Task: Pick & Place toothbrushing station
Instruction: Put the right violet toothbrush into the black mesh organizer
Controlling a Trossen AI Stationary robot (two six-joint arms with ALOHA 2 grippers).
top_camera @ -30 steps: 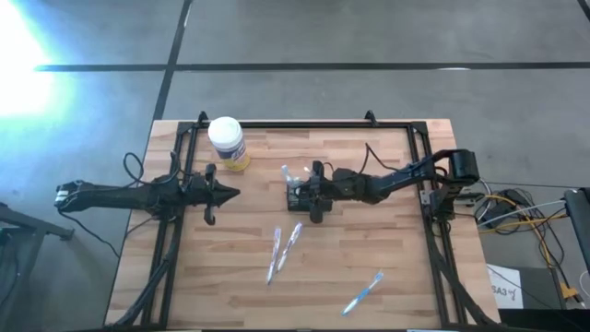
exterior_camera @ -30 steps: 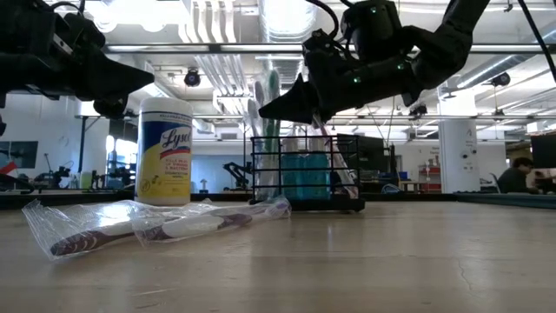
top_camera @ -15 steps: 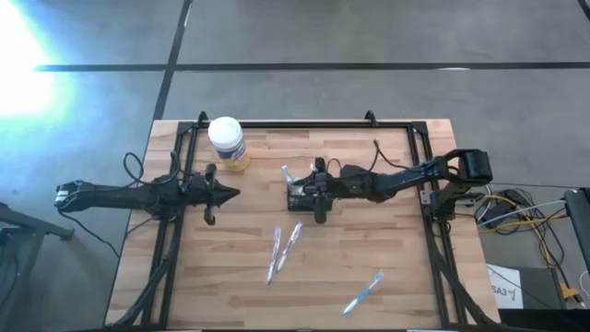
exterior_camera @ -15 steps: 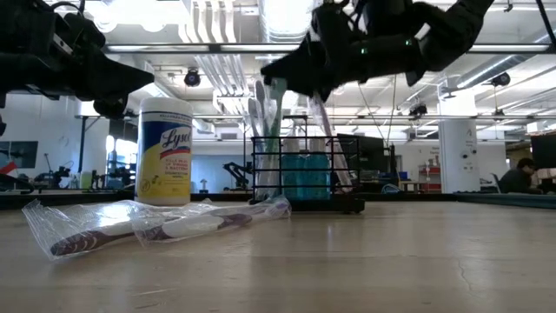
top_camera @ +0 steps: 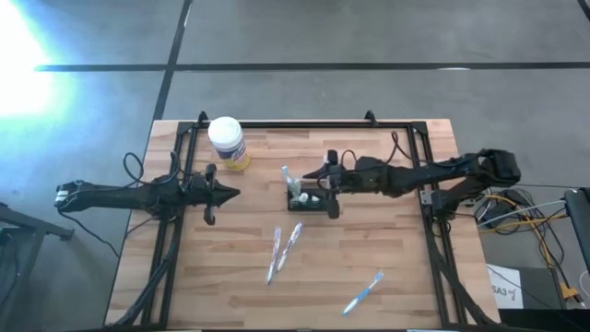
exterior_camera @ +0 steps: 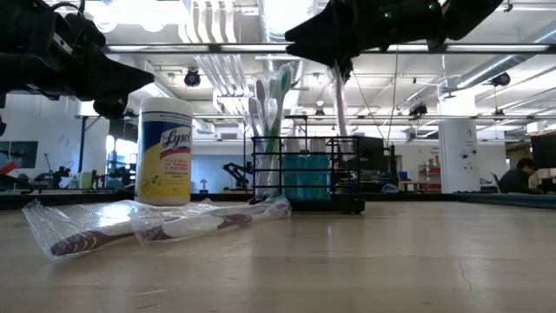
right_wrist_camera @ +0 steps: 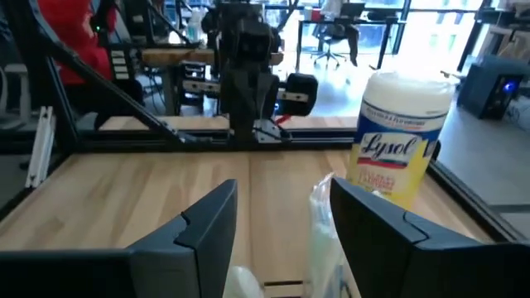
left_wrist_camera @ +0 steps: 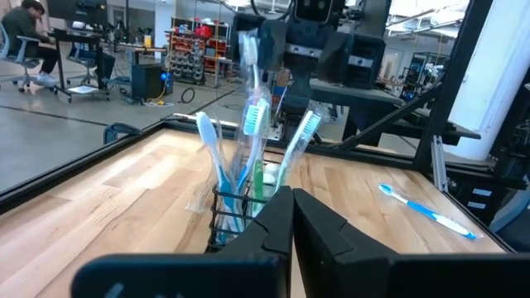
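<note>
The black mesh toothbrushing station (top_camera: pixel 302 198) (exterior_camera: pixel 304 174) stands on its base mid-table, with several toothbrushes (left_wrist_camera: pixel 248 141) upright in it. My right gripper (top_camera: pixel 323 187) (exterior_camera: pixel 300 33) hovers open above the station's right side. Its fingers stand on either side of the top of a plastic-wrapped toothbrush (right_wrist_camera: pixel 321 217) that stands in the station; I cannot tell if they touch it. My left gripper (top_camera: pixel 230 193) (left_wrist_camera: pixel 291 217) waits shut above the table's left part, pointing toward the station.
A white-lidded Lysol jar (top_camera: pixel 228 143) (exterior_camera: pixel 165 152) stands at the far left. Two wrapped toothbrushes (top_camera: pixel 284 249) (exterior_camera: pixel 130 226) lie near the station's near side. A blue toothbrush (top_camera: pixel 364 292) lies by the near right edge. A black frame (top_camera: pixel 304 124) borders the table.
My right gripper has opened and let go of the wrapped toothbrush, then risen and drawn back toward the table's right edge. The toothbrush, slanted in the station a second ago, now stands nearly upright in it.
</note>
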